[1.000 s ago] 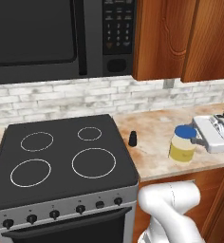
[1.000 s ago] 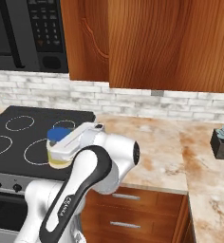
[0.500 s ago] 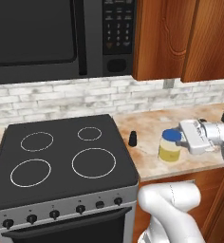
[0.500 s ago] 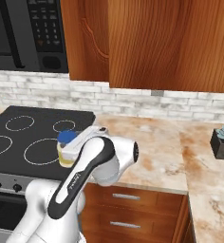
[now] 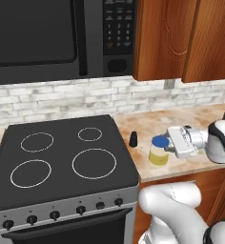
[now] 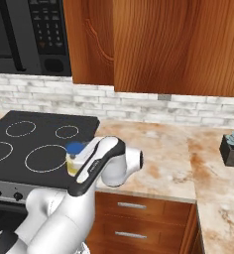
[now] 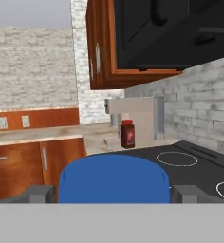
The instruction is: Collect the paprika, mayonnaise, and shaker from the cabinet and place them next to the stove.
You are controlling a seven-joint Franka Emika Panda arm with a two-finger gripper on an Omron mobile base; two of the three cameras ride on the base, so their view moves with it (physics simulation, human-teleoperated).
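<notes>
The arm is bent low and reaches level over the counter's front edge. The hand (image 5: 168, 144) is closed on the mayonnaise (image 5: 158, 150), held in the air just right of the stove (image 5: 62, 157); the shaker (image 5: 132, 139) stands behind it.

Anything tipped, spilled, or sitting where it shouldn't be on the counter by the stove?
Nothing stands out. The mayonnaise is held upright above the counter right of the stove, lid on, gripped between the fingers of the hand. The shaker stands upright beside the stove too. A red-lidded jar stands upright on the far side of the stove.
</notes>
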